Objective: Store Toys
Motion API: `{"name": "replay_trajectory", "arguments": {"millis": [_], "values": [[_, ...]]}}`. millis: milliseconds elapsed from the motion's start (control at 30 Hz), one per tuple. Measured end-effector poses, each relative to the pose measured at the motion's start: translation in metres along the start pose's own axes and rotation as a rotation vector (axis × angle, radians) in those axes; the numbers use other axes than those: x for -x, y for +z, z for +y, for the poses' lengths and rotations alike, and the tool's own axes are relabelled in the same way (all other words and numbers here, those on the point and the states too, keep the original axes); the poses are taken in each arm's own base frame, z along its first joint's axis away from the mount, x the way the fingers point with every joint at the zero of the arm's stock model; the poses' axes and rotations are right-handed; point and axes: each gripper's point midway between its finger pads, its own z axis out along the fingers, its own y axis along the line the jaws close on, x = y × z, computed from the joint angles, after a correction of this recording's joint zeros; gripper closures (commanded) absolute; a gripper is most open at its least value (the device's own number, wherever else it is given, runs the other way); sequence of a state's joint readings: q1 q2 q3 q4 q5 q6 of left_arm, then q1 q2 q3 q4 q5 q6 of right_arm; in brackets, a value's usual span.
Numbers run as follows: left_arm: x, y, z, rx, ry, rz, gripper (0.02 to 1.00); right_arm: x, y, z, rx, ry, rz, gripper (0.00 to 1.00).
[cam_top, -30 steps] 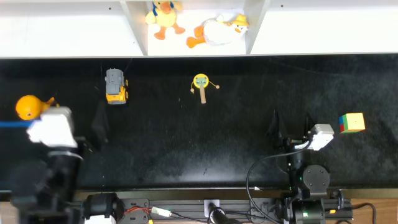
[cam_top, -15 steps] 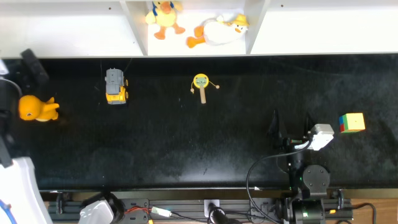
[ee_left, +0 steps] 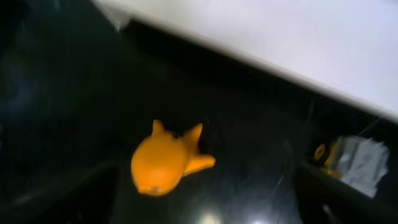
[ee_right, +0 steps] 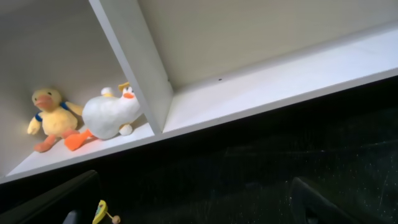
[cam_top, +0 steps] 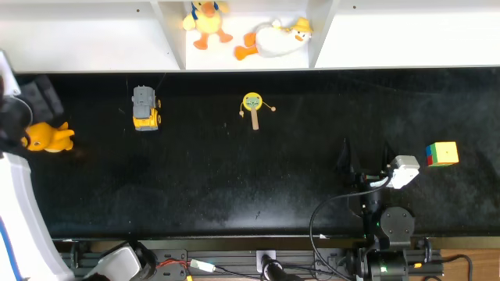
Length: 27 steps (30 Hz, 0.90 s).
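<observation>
An orange animal toy (cam_top: 51,137) lies on the black mat at the far left; in the left wrist view the same orange toy (ee_left: 168,163) sits ahead of and between my fingers. My left gripper (cam_top: 26,112) hovers well above it, open and empty. A grey and yellow truck (cam_top: 145,108) and a yellow rattle (cam_top: 253,106) lie farther right. A coloured cube (cam_top: 441,153) rests at the right. My right gripper (cam_top: 365,158) stands open and empty beside the cube. A yellow duck (cam_top: 206,19) and a white goose (cam_top: 273,37) sit in the shelf's middle compartment.
A white shelf (cam_top: 94,47) runs along the mat's far edge, split by upright dividers (ee_right: 134,68). The truck (ee_left: 357,163) shows off to the side in the left wrist view. Cables and the arm bases line the near edge (cam_top: 258,261).
My left arm has swung toward the far left corner, and its gripper now hangs over the orange toy. The right arm and all the toys have stayed put.
</observation>
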State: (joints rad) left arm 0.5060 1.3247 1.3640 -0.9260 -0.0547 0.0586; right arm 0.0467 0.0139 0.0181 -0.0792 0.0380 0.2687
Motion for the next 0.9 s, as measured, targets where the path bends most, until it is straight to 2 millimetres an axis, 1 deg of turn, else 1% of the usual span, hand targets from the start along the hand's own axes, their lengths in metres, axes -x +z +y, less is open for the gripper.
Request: {"name": "replay_trajectory", "arguments": {"millis": [67,133,233,333,433,500,667,800,900], "values": [[-0.011,0.003,0.012,0.023,-0.03,0.046,0.023,0.0,0.0,0.0,0.0,0.0,0.0,0.005],[-0.022,0.002,0.028,0.05,-0.067,0.088,0.023,0.0,0.0,0.0,0.0,0.0,0.0,0.005],[-0.035,0.0,0.05,0.08,-0.109,0.126,0.023,0.0,0.0,0.0,0.0,0.0,0.001,0.007],[-0.044,0.001,0.061,0.078,-0.116,0.143,0.023,0.0,0.0,0.0,0.0,0.0,0.0,0.007],[-0.051,0.009,0.065,0.067,-0.108,0.147,0.023,0.0,0.0,0.0,0.0,0.0,0.0,0.005],[-0.058,0.018,0.067,0.048,-0.097,0.144,0.023,0.0,0.0,0.0,0.0,0.0,0.0,0.005],[-0.079,0.042,0.061,-0.046,-0.042,0.144,0.023,0.0,0.0,0.0,0.0,0.0,0.001,0.007],[-0.083,0.057,0.053,-0.094,0.044,0.107,0.023,0.0,0.0,0.0,0.0,0.0,0.0,0.005],[-0.085,0.063,0.051,-0.105,0.093,0.085,0.023,0.0,0.0,0.0,0.0,0.0,0.0,0.005]]}}
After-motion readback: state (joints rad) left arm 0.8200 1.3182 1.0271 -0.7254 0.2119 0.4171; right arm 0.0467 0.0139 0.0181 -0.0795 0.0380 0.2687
